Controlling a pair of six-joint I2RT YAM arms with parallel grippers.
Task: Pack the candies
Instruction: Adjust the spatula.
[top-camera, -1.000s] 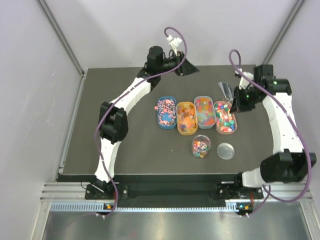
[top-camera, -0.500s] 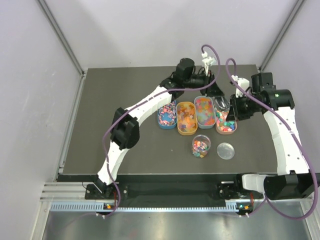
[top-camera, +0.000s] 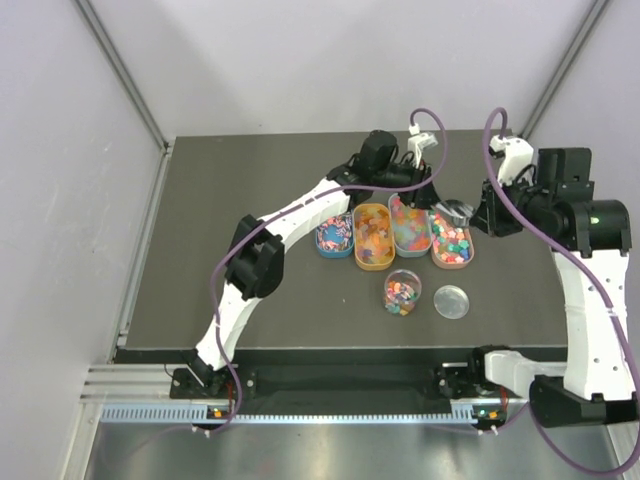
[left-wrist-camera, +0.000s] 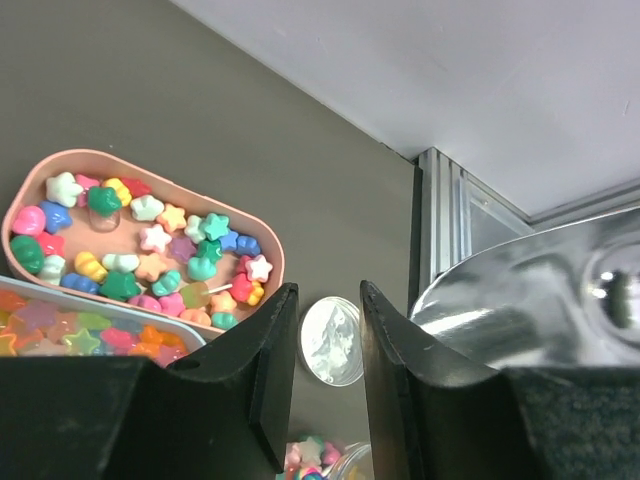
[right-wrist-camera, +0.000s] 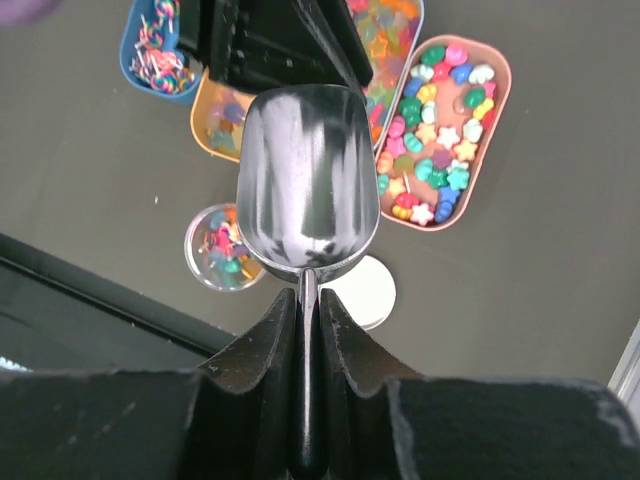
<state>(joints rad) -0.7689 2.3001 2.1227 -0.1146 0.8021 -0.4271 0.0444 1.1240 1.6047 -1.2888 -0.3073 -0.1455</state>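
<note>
Top view: on the dark table (top-camera: 200, 250), four oval trays lie side by side at the centre of the frame: a blue tray (top-camera: 333, 255), an orange tray (top-camera: 372, 267), a grey tray (top-camera: 411, 254) and a pink tray (top-camera: 452, 266). All are filled with candies (top-camera: 455, 243). Just below them stand a clear jar (top-camera: 388, 291), partly filled with mixed candies, and its lid (top-camera: 452, 301) beside it on the right. The left gripper (top-camera: 425, 190) hangs over the upper ends of the grey and pink trays. The right gripper (top-camera: 487, 215) is at the right of the row and holds a metal scoop (top-camera: 457, 209) above the top of the pink tray.

Left wrist view: the two black fingers stand apart with nothing between them. The pink tray is at the left and a corner of the grey tray at the lower left. The lid shows through the gap, and the scoop's shiny bowl fills the right side.

Right wrist view: the fingers are clamped on the scoop's handle, and its bowl is empty. The pink tray lies at the upper right, the jar at the lower left of the bowl and the lid just below it.
</note>
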